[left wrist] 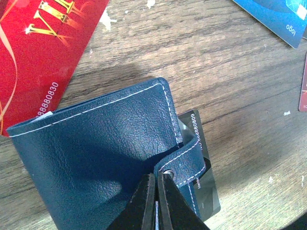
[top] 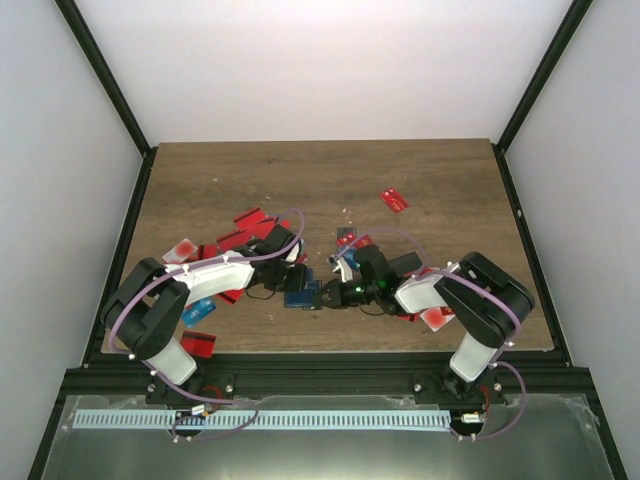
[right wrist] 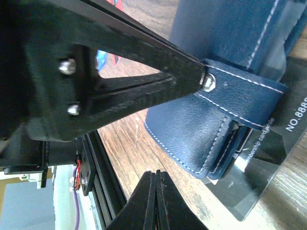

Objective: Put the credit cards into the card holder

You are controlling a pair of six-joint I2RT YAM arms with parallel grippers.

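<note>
The navy card holder (left wrist: pixel 105 158) lies on the wood, its snap strap (left wrist: pixel 189 160) curled up off its right edge. A black card (left wrist: pixel 200 143) sticks out beneath it. My left gripper (left wrist: pixel 157 181) is shut, its tips at the strap's snap end, seemingly pinching it. In the right wrist view the holder (right wrist: pixel 192 129) and black card (right wrist: pixel 268 163) lie just beyond my right gripper (right wrist: pixel 156 176), which is shut, empty and low over bare wood. In the top view both grippers meet at the holder (top: pixel 297 292), left (top: pixel 306 290), right (top: pixel 323 297). Red cards (top: pixel 255 222) lie scattered around.
A red card (left wrist: pixel 38 48) lies at the holder's upper left and a blue card (left wrist: pixel 273 14) at the upper right. More cards lie far right (top: pixel 394 200), by the right arm (top: pixel 432 318) and front left (top: pixel 200 342). The table's front rail (right wrist: pixel 96 163) is close.
</note>
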